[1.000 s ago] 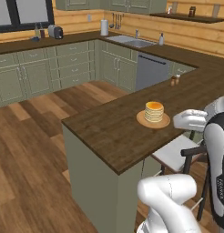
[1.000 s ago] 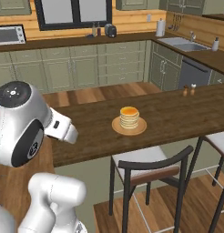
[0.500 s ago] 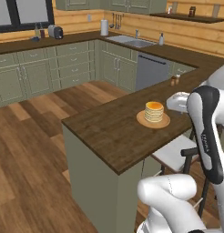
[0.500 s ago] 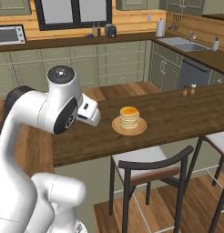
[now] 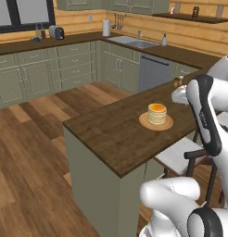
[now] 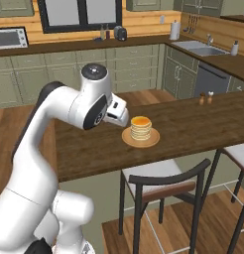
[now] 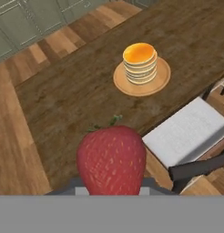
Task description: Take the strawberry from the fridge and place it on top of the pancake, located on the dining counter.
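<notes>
The strawberry (image 7: 111,160), red with a small green stem, sits close to the camera in the hand view, and my gripper (image 7: 112,184) is shut on it. The pancake (image 7: 140,61) is a golden stack on a round tan plate (image 7: 163,78), lying ahead on the dark wood dining counter (image 7: 73,95). In the right base view my gripper (image 6: 119,113) hangs above the counter just left of the pancake (image 6: 141,127). In the left base view the gripper (image 5: 179,95) is right of the pancake (image 5: 156,113). The fridge is out of view.
A dark-framed stool with a white seat (image 6: 156,174) stands against the counter's near side, below the pancake. Two small shakers (image 6: 206,98) stand further along the counter. Wall counters with a sink (image 5: 134,43) and green cabinets line the back.
The arm has swung up from beside the base and out over the dining counter, bringing the hand close to the pancake. The pancake and plate have stayed put.
</notes>
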